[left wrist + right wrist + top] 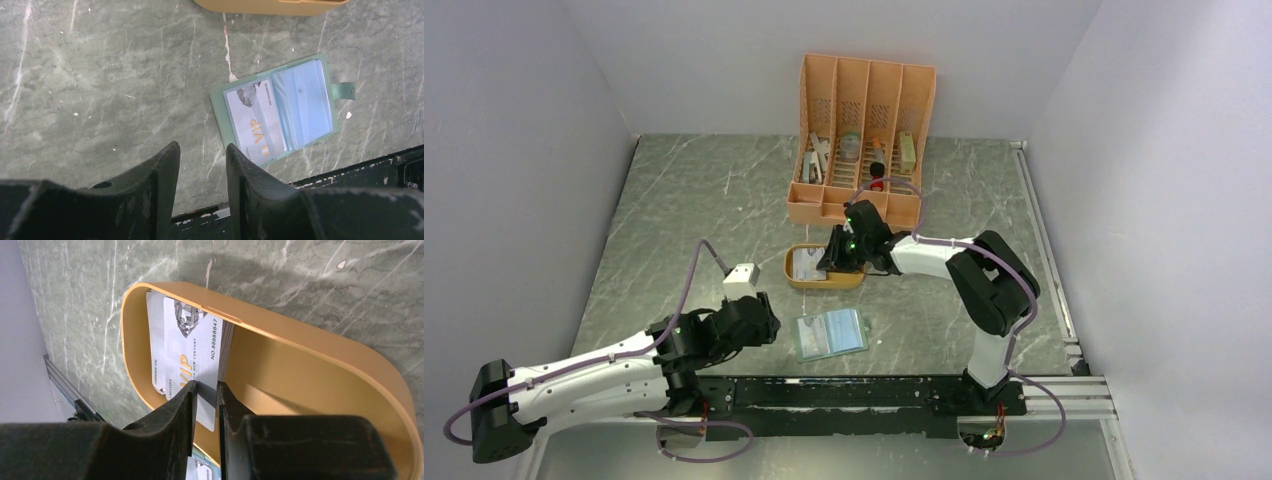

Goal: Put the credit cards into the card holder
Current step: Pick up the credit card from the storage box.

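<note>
Credit cards (182, 352): small stack of thin pale VIP-printed cards, left end of the shallow orange oval plastic tray (320, 347), mid-frame in the top view just below the tall orange slotted organizer (864, 120). One more VIP card already sits in the left clear pocket of the flat grey-green bifold card holder (280, 117), which lies open on the marbled green table (674, 210), lower centre of the top view, apart from the tray; right pocket looks free. Right gripper (206, 390) is down in the tray over the top card's lower end, jaws at a narrow slot with the card's long edge running through it. Can't tell if the pads actually pinch the card or just straddle it. Left gripper (202, 150) hovers low over bare table at lower left of the holder, jaws about half open, holding nothing. Step in hand, my read: pick one card. Do it well: take only the top card, not the stack, get an edge well between the pads, lift clear of the tray rim. Left is well placed to pin the holder for insertion.
</note>
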